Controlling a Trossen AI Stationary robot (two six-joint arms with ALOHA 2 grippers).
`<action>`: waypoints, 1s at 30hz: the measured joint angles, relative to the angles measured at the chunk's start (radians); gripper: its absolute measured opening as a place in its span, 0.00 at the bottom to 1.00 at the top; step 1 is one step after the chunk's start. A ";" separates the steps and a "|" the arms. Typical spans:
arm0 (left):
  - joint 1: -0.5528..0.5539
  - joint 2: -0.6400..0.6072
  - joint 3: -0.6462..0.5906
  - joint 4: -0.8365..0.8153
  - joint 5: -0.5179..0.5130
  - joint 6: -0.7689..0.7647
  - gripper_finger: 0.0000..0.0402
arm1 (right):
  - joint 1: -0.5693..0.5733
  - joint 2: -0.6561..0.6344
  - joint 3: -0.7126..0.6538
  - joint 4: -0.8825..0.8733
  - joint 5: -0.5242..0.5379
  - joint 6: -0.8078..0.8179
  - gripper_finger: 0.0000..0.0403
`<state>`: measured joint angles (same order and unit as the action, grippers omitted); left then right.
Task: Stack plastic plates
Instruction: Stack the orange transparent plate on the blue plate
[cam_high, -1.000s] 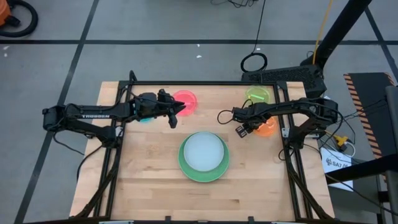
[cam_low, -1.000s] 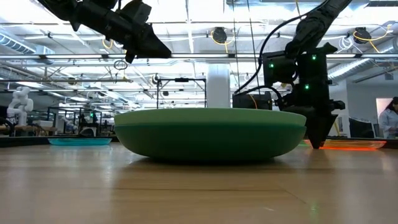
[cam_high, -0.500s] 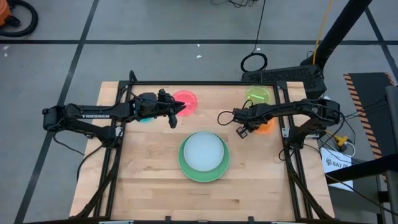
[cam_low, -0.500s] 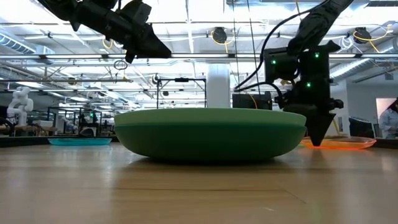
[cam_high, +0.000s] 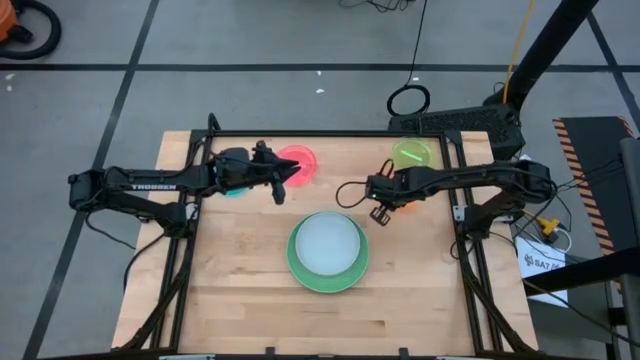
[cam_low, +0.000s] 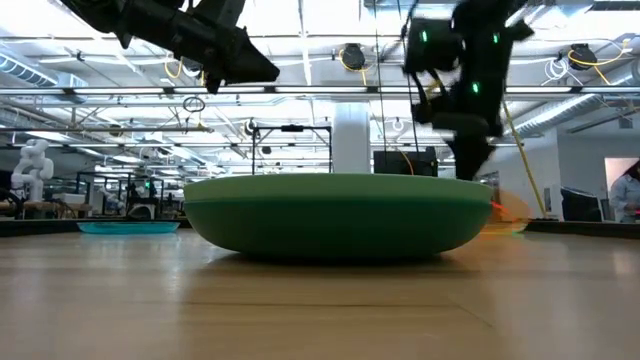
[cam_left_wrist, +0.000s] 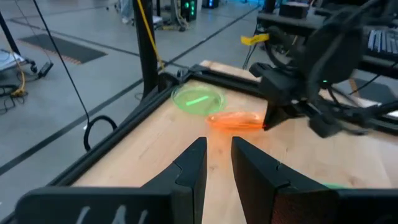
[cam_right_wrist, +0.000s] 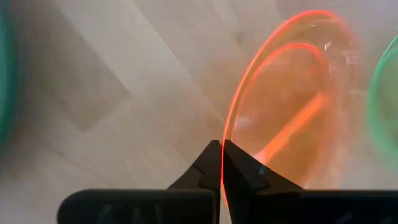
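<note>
A stack of large plates (cam_high: 328, 252) sits mid-table, green rim outside and a pale plate on top; it fills the low view (cam_low: 335, 215). My right gripper (cam_high: 380, 210) is shut on the small orange plate (cam_right_wrist: 292, 99), just right of the stack. The yellow-green plate (cam_high: 412, 153) lies flat behind it. My left gripper (cam_high: 285, 185) hovers high (cam_low: 250, 65), slightly open and empty, over the near edge of the pink-red plate (cam_high: 297, 162). A translucent blue plate (cam_high: 235, 190) peeks out under the left arm. My right gripper pinches the orange plate's rim (cam_right_wrist: 225, 134) between its two fingers, on the side nearest the stack. The fingers come from above, pointing down. The plate (cam_left_wrist: 235, 121) is tilted, held side raised, far side low (cam_low: 510, 215); whether that side touches the table I cannot tell.
The wooden table (cam_high: 240, 290) has bare room along its near side and left of the stack. A dark frame borders the far edge (cam_left_wrist: 186, 74). A person stands far off in the room (cam_low: 628, 190).
My right gripper has risen and shifted a little toward the table's left, toward the stack, having shut on the orange plate. The plate, flat on the table a second ago, has tipped up on its held side and come along. The left arm has kept still.
</note>
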<state>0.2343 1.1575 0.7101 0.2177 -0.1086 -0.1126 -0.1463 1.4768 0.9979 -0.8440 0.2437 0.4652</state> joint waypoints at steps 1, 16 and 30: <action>0.000 -0.001 0.000 0.005 0.000 0.003 0.20 | 0.016 -0.001 0.022 -0.002 0.008 -0.015 0.00; 0.001 -0.072 0.000 -0.002 0.000 0.054 0.20 | 0.290 0.000 0.180 0.168 0.042 -0.428 0.00; -0.006 -0.226 0.000 -0.142 0.000 0.048 0.20 | 0.417 0.107 0.180 0.410 -0.075 -0.733 0.00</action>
<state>0.2278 0.9318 0.7101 0.0753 -0.1081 -0.0650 0.2704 1.5843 1.1774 -0.4344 0.1688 -0.2676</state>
